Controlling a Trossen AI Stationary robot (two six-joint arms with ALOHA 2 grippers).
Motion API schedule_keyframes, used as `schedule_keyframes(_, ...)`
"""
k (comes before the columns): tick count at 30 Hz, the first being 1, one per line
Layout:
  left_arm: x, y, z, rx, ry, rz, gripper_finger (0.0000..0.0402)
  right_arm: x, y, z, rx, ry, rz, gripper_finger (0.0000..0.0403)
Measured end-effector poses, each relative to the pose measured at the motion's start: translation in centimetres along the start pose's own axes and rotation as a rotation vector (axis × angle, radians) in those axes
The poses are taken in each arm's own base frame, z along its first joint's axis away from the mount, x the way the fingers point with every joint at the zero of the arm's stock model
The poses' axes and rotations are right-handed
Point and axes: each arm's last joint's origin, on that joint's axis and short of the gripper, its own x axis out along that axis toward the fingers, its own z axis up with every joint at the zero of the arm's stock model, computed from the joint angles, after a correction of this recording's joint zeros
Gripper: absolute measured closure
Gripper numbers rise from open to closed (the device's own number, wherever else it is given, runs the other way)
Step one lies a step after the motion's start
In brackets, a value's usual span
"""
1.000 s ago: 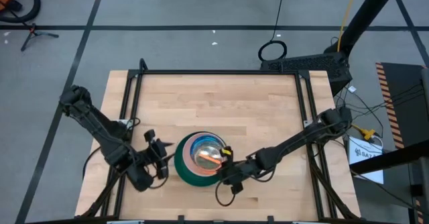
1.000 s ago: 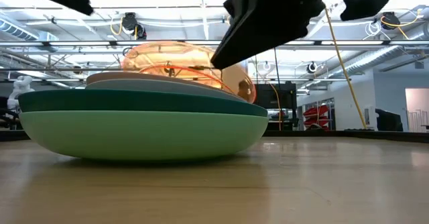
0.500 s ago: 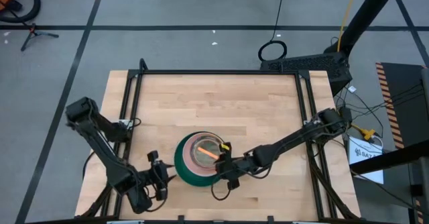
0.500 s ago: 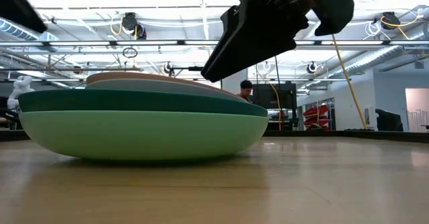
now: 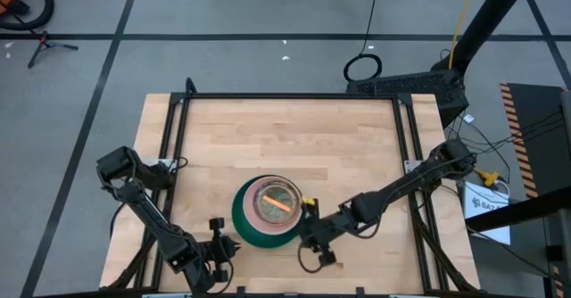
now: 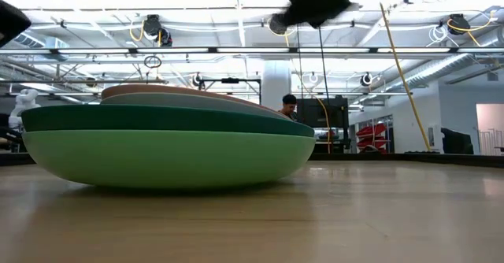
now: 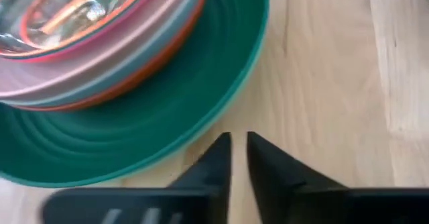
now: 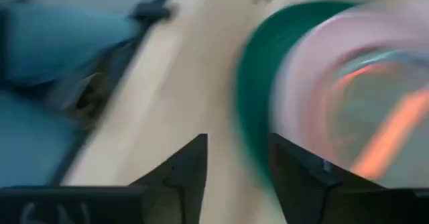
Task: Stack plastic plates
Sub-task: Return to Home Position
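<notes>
You see the plastic plates (image 5: 268, 211) stacked near the bench's (image 5: 285, 137) front edge: light green beneath dark green, then rust orange, pale blue and pink rims. A bright orange streak shows through the clear top. The bench is pale wood grain, black-framed.
</notes>
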Motion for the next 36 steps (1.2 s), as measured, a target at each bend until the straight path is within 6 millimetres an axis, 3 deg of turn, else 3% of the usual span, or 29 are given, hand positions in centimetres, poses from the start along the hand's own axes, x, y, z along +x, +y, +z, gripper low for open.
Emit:
schedule_keyframes(4,0.8,-0.6,-0.4,0.007,0.002,-0.008,0.0394,1.0,1.1,-2.3,0.080,0.059,0.112,0.0291)
schedule_keyframes(12,2.6,0.0,-0.1,0.065,0.012,0.049,0.0396,3.2,0.3,-6.9,0.152,0.069,0.071,0.0396)
schedule_keyframes(21,4.3,3.6,0.9,0.194,0.100,0.267,0.0397,3.6,-4.3,-7.4,0.128,0.002,-0.218,0.0400)
schedule_keyframes(26,4.4,5.7,1.5,0.233,0.143,0.380,0.0398,3.6,-6.1,-7.3,0.088,0.002,-0.271,0.0398)
schedule_keyframes(36,0.6,7.7,4.6,0.350,0.044,0.356,0.0398,3.5,-6.9,-7.3,-0.031,0.031,-0.283,0.0402)
